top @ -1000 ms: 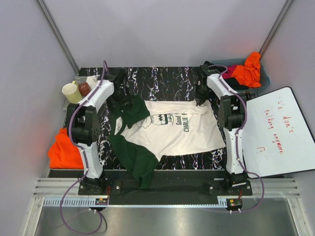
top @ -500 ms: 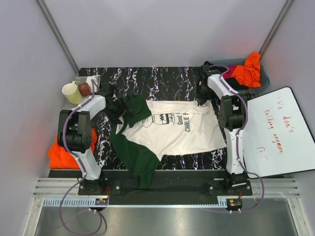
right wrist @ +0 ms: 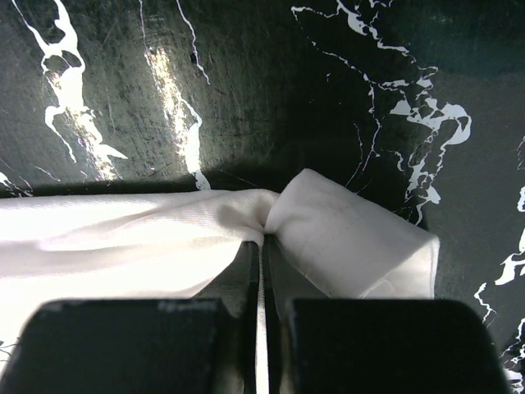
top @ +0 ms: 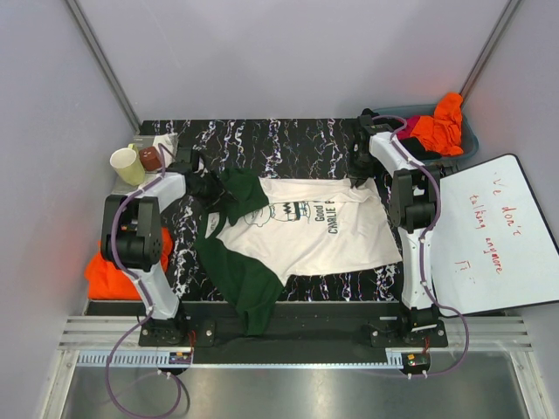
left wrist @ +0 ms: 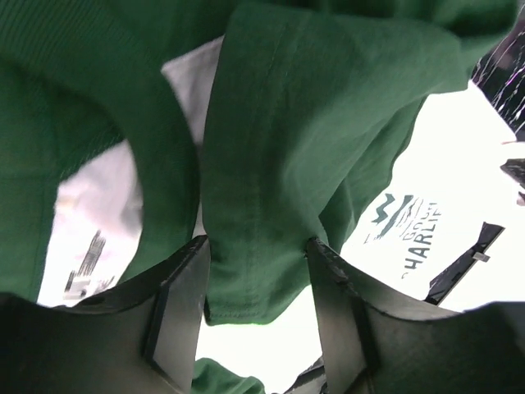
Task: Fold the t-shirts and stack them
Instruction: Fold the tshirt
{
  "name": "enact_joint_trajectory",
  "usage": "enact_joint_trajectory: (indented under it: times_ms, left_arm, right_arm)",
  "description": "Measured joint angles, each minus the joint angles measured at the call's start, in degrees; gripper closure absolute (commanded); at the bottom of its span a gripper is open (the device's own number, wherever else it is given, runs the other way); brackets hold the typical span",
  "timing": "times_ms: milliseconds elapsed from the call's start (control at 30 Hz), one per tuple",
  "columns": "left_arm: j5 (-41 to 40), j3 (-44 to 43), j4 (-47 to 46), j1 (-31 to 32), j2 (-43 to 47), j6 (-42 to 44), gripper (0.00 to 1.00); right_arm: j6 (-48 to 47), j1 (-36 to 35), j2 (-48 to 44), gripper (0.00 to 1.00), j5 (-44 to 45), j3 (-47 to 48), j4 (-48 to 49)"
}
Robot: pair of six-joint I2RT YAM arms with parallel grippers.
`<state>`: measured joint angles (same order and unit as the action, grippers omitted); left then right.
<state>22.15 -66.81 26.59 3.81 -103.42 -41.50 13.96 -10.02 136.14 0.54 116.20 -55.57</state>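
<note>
Cream, green-sleeved cloth t-shirt [top: 306, 236] lying rumpled, near sleeve [top: 253, 307] overhanging black marbled table [top: 288, 144] edge, right gripper [right wrist: 261, 246] pinching its corner, left gripper [left wrist: 256, 248] straddling far sleeve [left wrist: 262, 156], grip unclear

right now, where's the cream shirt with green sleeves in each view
top external: cream shirt spread mid-table, green sleeve trailing to the near edge
left wrist: fills the view, green sleeve between the left gripper fingers
right wrist: cream corner low centre, pinched by the right gripper
shared landmark: black marbled table
</note>
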Motion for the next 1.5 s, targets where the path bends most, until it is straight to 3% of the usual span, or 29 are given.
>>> enact_joint_trajectory:
  times_ms: [100, 133, 167, 200, 433, 767, 1400, 1433, 1467, 1500]
  left_arm:
    - [0.28, -0.98, -0.66, 0.0, -1.7, -0.09, 0.76]
    - [0.35, -1.16, -0.81, 0.0, -2.19, -0.09, 0.91]
    - [0.37, -1.36, -0.79, 0.0, -2.6, -0.02, 0.99]
    - [0.39, -1.44, -0.87, 0.0, -2.86, 0.0, 1.0]
    - [-1.11, -3.02, 1.07, 0.02, -1.79, 1.11, 1.0]
    - [-4.37, -13.35, 11.61, 0.09, 9.07, 3.32, 1.0]
    - [-1.03, -6.32, 34.73, 4.66, 15.93, 3.52, 1.0]
    - [-0.94, -6.23, 35.58, 4.76, 16.31, 3.54, 0.98]
    - [-0.87, -5.86, 35.98, 4.85, 16.7, 3.56, 0.69]
    - [-0.76, -4.9, 36.11, 4.98, 17.4, 3.74, 0.54]
  right_arm:
    - [0.0, 0.02, 0.0, 1.0, -0.11, -0.04, 0.0]
    - [-0.02, 0.02, -0.02, 1.0, -0.13, -0.07, 0.04]
    - [-0.04, 0.02, -0.04, 1.0, -0.15, -0.11, 0.09]
    - [-0.07, 0.04, -0.11, 1.0, -0.15, -0.2, 0.17]
    - [-0.2, 0.04, -0.22, 1.0, -0.26, -0.42, 0.35]
    - [-0.39, 0.46, -0.22, 1.0, -1.57, -0.5, 0.44]
    - [-0.7, 0.96, -0.24, 1.0, -3.28, -0.81, 0.66]
    - [-0.7, 0.96, -0.24, 1.0, -3.34, -0.83, 0.66]
    - [-0.7, 0.96, -0.24, 1.0, -3.48, -0.85, 0.66]
    - [-0.7, 0.96, -0.26, 1.0, -3.63, -0.9, 0.63]
